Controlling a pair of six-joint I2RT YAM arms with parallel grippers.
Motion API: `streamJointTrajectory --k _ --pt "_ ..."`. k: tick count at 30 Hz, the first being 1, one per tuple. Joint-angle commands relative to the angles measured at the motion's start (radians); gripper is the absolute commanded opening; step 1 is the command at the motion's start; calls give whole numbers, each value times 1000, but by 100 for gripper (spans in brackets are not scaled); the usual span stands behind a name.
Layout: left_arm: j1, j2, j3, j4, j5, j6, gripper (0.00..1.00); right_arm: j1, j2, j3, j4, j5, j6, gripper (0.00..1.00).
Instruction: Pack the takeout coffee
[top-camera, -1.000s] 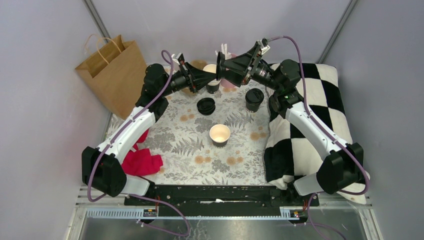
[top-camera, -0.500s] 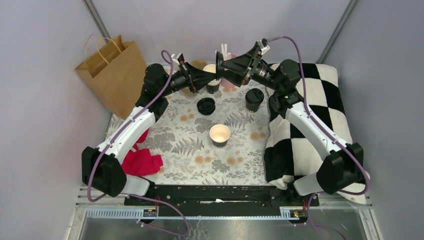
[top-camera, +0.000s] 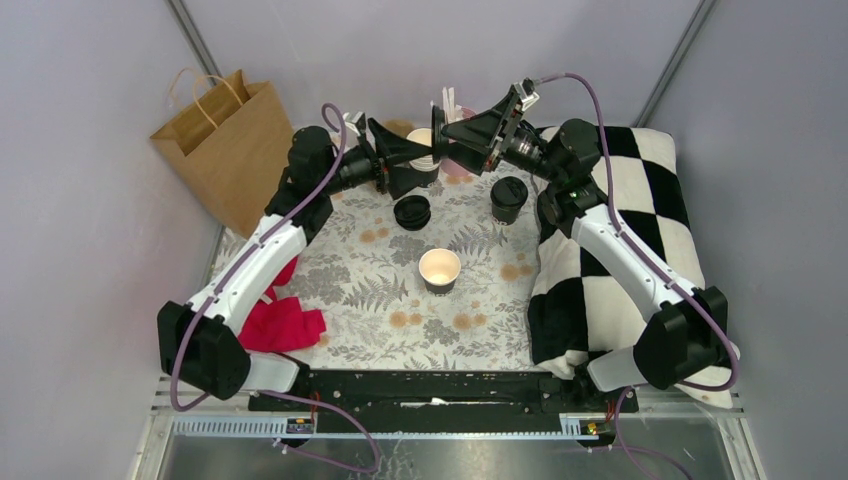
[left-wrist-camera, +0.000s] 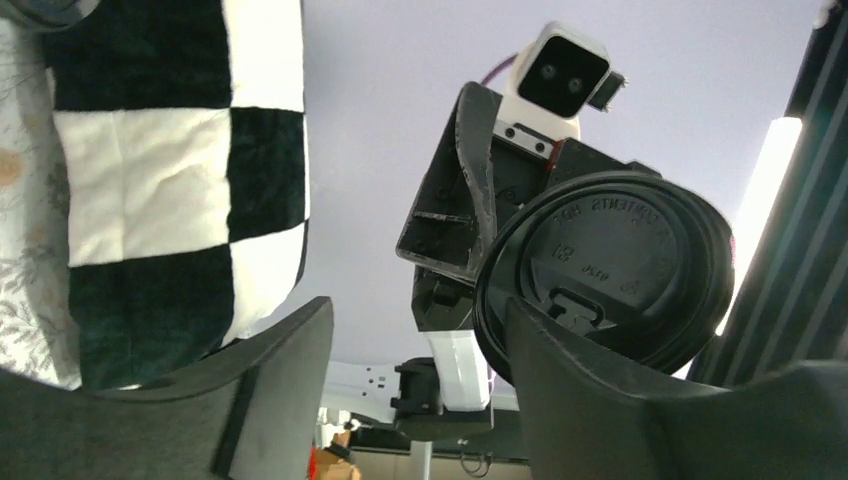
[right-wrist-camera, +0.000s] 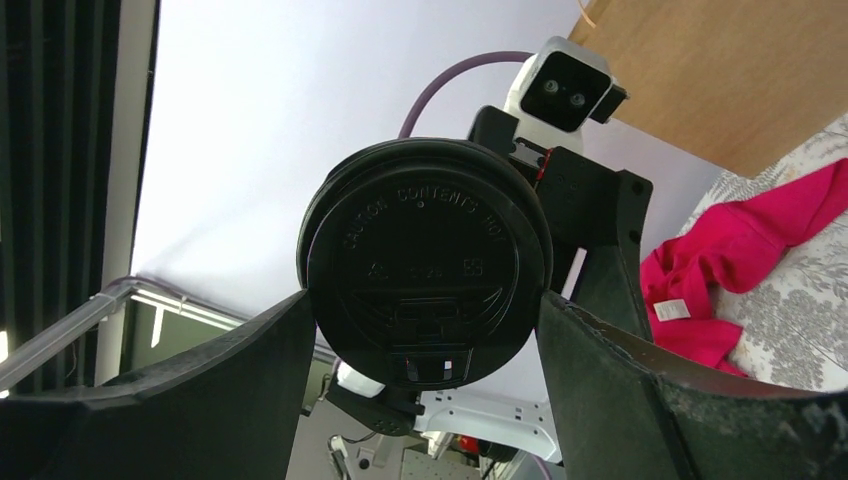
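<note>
The takeout coffee (top-camera: 508, 198), a black cup with its lid on, stands on the floral cloth (top-camera: 365, 285) below my right wrist. High at the back, my right gripper (top-camera: 446, 138) (right-wrist-camera: 422, 305) is closing on a loose black lid (right-wrist-camera: 425, 265), whose rim touches both fingers. My left gripper (top-camera: 408, 158) (left-wrist-camera: 420, 385) faces it with its jaws open and nothing between them. In the left wrist view that lid (left-wrist-camera: 605, 275) shows just past my right-hand finger (left-wrist-camera: 600, 400).
A lidless cup (top-camera: 440, 268) stands mid-cloth, with a low stack of lids (top-camera: 412, 211) behind it. Another open cup (top-camera: 421, 140) is at the back between the grippers. A brown paper bag (top-camera: 225, 145) stands back left. Checkered pillow (top-camera: 630, 230) on the right, red cloth (top-camera: 280, 322) on the left.
My left gripper has opened and let go of the lid. The right gripper is closing onto the lid.
</note>
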Motion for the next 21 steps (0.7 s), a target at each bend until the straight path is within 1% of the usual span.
streamJointTrajectory --k 1,2,4,8,9,10,12,14,16,21 --pt "36 -86 69 -233 -32 204 74 5 -71 -10 -86 -34 -103 82" --pt "52 -98 69 -290 -41 251 79 5 -85 -16 -142 -37 -141 82" --pt "84 -128 56 -392 -61 332 85 6 -117 -24 -268 -37 -247 82" --pt "126 -185 -2 -522 -86 447 88 7 -167 -24 -568 -39 -491 80" --pt "129 -198 -17 -549 -97 473 88 14 -177 -15 -684 -27 -567 80" --pt "129 -208 -29 -574 -108 495 88 20 -181 -3 -790 0 -653 79" --pt "129 -234 -59 -608 -123 523 89 66 -178 63 -1025 116 -845 79" --pt "129 -266 -99 -612 -130 527 89 114 -166 89 -1173 212 -975 79" --pt "129 -297 -135 -613 -141 527 89 153 -165 86 -1245 288 -1035 78" --pt "127 -365 -203 -620 -162 532 89 238 -147 121 -1351 450 -1146 77"
